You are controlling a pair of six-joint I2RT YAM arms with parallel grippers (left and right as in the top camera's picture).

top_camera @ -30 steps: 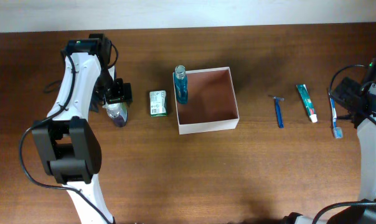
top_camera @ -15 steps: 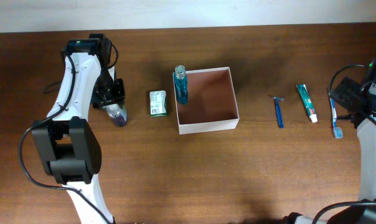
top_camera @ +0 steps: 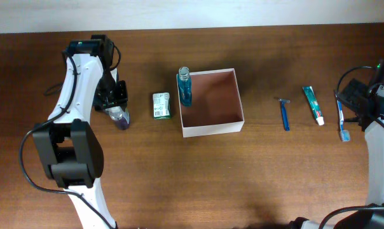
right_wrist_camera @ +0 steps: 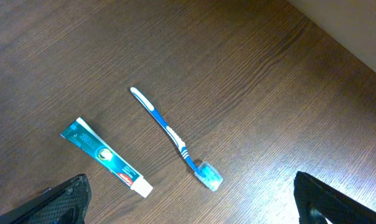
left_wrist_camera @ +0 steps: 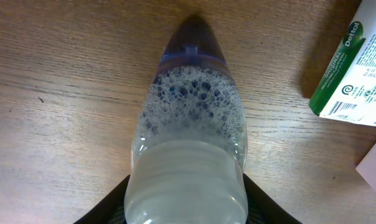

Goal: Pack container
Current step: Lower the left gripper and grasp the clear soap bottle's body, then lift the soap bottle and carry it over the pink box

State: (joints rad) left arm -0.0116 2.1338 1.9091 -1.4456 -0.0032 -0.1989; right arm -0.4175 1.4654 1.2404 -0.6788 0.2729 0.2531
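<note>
Overhead: left gripper (top_camera: pixel 114 100) had closed in place, settling on the bottle (top_camera: pixel 121 118); container (top_camera: pixel 212 130) sat mid-table, at 3 o'clock from it
Left wrist: fingers (left_wrist_camera: pixel 110 210) pinched bottle, so lift probably next
Right wrist: right gripper (right_wrist_camera: pixel 197 199) spread wide, idle above toothbrush (right_wrist_camera: pixel 175 140)

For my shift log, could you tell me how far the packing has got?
Done: unclear, blue bottle stands at the container wall; floor bare. In hand: left claw grips the foamy bottle on the table. Left: soap box, razor, toothpaste, toothbrush; right claw open.
</note>
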